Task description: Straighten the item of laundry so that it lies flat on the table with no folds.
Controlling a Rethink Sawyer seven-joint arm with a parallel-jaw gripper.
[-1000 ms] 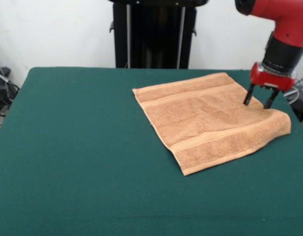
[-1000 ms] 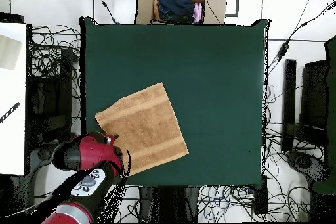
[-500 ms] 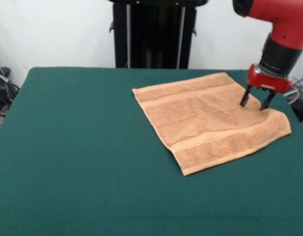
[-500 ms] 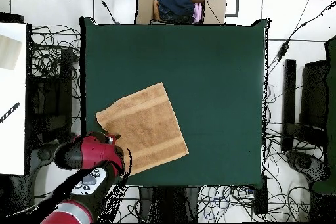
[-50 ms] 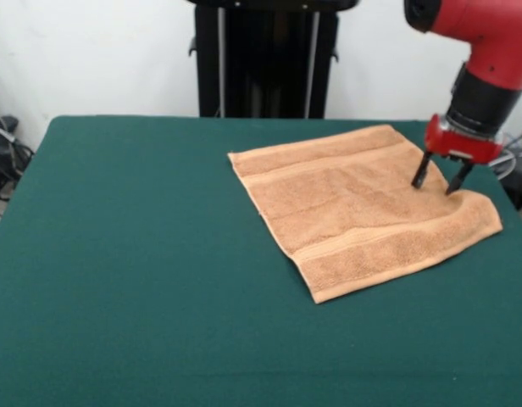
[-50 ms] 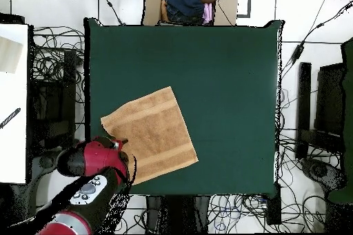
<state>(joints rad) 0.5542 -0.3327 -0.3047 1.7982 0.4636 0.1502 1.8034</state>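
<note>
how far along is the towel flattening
Mostly done: the hand towel lies spread on the green table. In hand: the open gripper hovers at its right corner. Left: that corner by the gripper looks slightly humped and wants smoothing.

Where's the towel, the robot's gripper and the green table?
towel (image 5: pixel 354 208), front view, middle of the cloth.
gripper (image 5: pixel 436 180), front view, between its open fingers' tips.
table (image 5: pixel 134 254), front view, bare green surface.
</note>
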